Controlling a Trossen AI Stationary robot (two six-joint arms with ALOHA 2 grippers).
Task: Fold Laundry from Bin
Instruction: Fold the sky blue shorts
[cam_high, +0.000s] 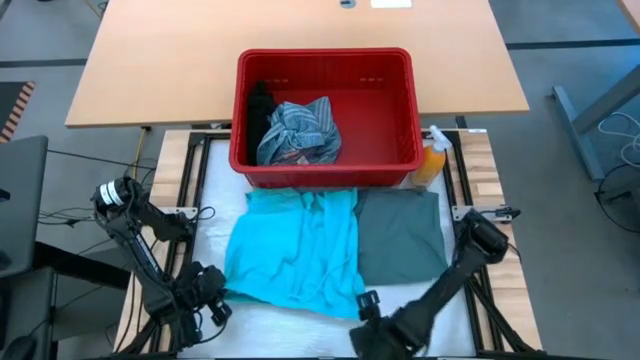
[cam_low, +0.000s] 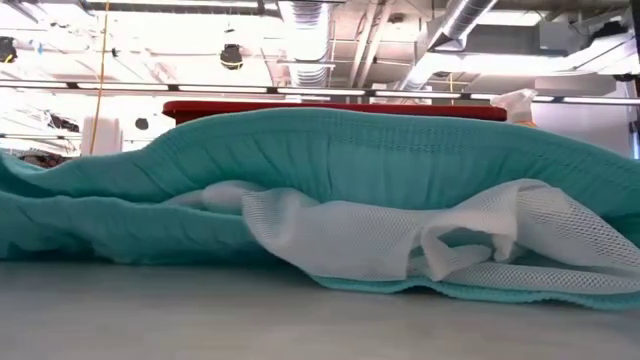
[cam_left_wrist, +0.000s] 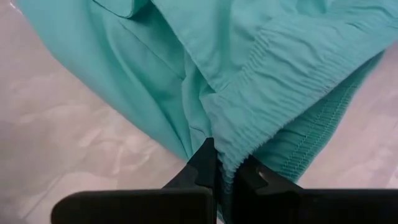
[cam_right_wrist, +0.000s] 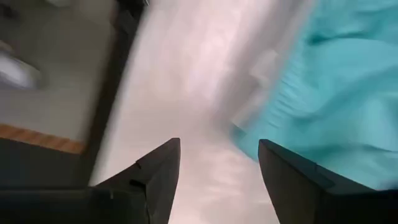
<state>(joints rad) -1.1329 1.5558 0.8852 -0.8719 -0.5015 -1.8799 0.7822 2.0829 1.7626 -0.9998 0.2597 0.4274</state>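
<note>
**A:** ok so where's everything sitting right now?

**B:** red bin (cam_high: 395, 110) is at the far side of the table (cam_high: 480, 165), with a blue-grey striped cloth (cam_high: 300, 130) bunched up in it and a black garment (cam_high: 260, 108) tucked against its left wall. Orange spray bottle (cam_high: 432, 160) stands just beside the bin's right corner.

**A:** and the stuff that's out of it?

**B:** teal garment (cam_high: 295, 245) is spread on the table in front of the bin, grey-green one (cam_high: 400, 235) lies flat right next to it, edges touching. From the low view you can see white mesh lining (cam_low: 400, 240) spilling out of the teal one.

**A:** claws?

**B:** left claw (cam_left_wrist: 225, 177) is pinched tight on the teal garment's elastic waistband at the near left corner. Right claw (cam_right_wrist: 217, 165) is spread wide, holding nothing, just off the teal garment's near right edge over bare table.
</note>
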